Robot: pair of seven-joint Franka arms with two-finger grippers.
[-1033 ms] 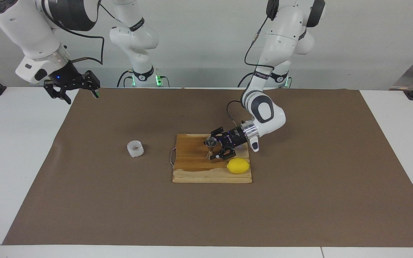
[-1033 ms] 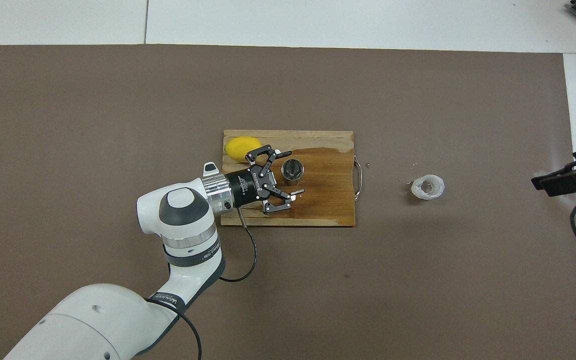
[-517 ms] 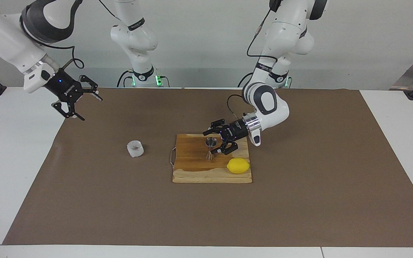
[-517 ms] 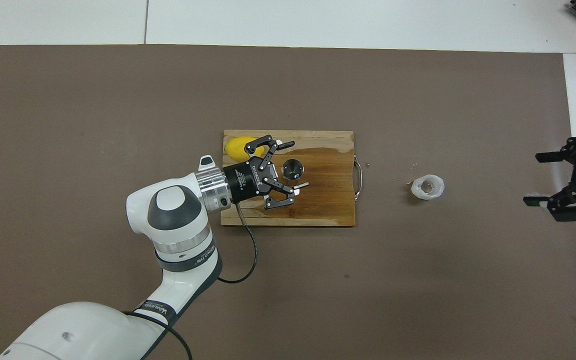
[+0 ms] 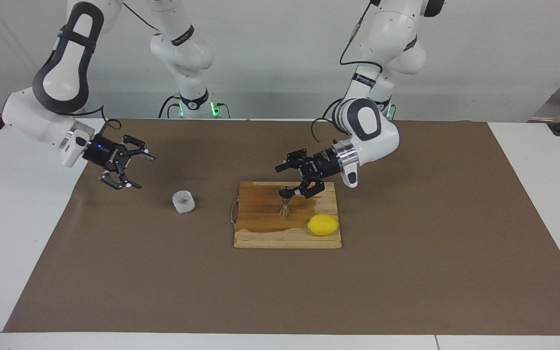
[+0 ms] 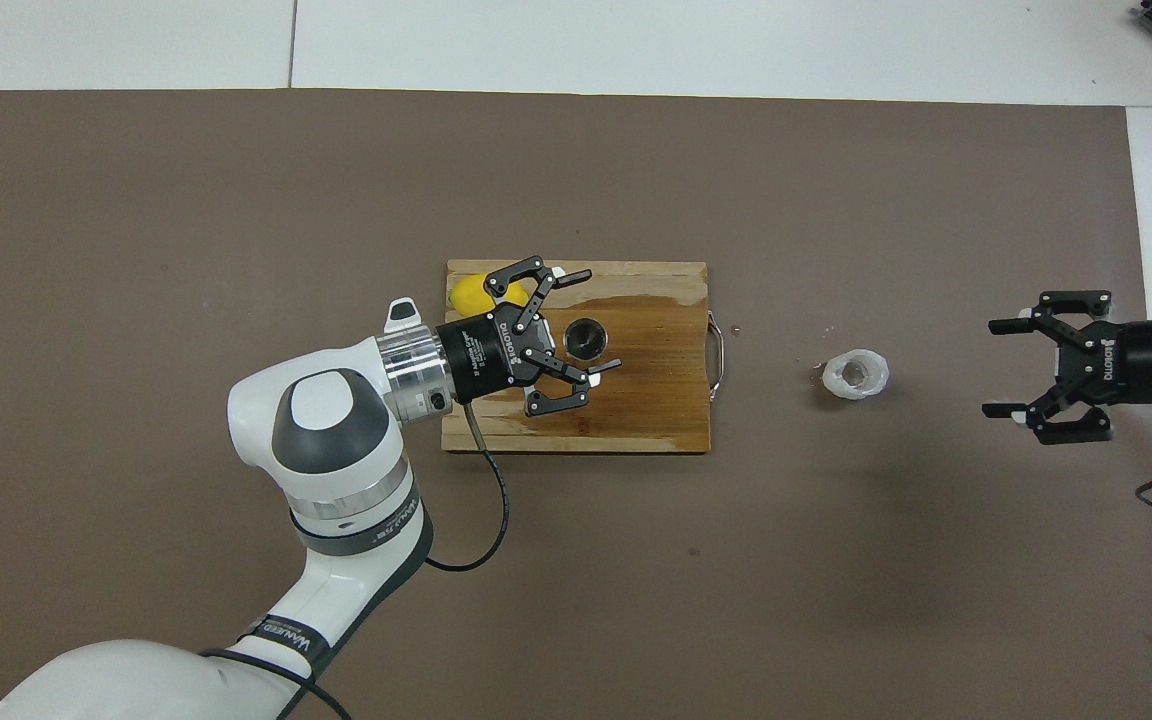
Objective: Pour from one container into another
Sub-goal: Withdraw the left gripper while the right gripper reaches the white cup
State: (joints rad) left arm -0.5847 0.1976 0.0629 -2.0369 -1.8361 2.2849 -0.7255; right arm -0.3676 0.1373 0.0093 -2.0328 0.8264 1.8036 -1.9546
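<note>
Cup (image 5: 183, 201) seen left of frame centre on the brown mat | right gripper (image 5: 131, 170) spread wide, empty, up-left of it | jigger (image 5: 286, 201) upright on board (image 5: 260, 233), centre frame | left gripper (image 5: 295, 181) spread wide, empty, well above its rim.

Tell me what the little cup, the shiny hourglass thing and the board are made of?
The cup looks like cloudy whitish plastic: light shows through it. The hourglass jigger looks like polished metal, probably steel, because it gleams and mirrors. The board looks like wood: you can see brown grain and plank lines, part darker and glossier, perhaps wet or oiled.
</note>
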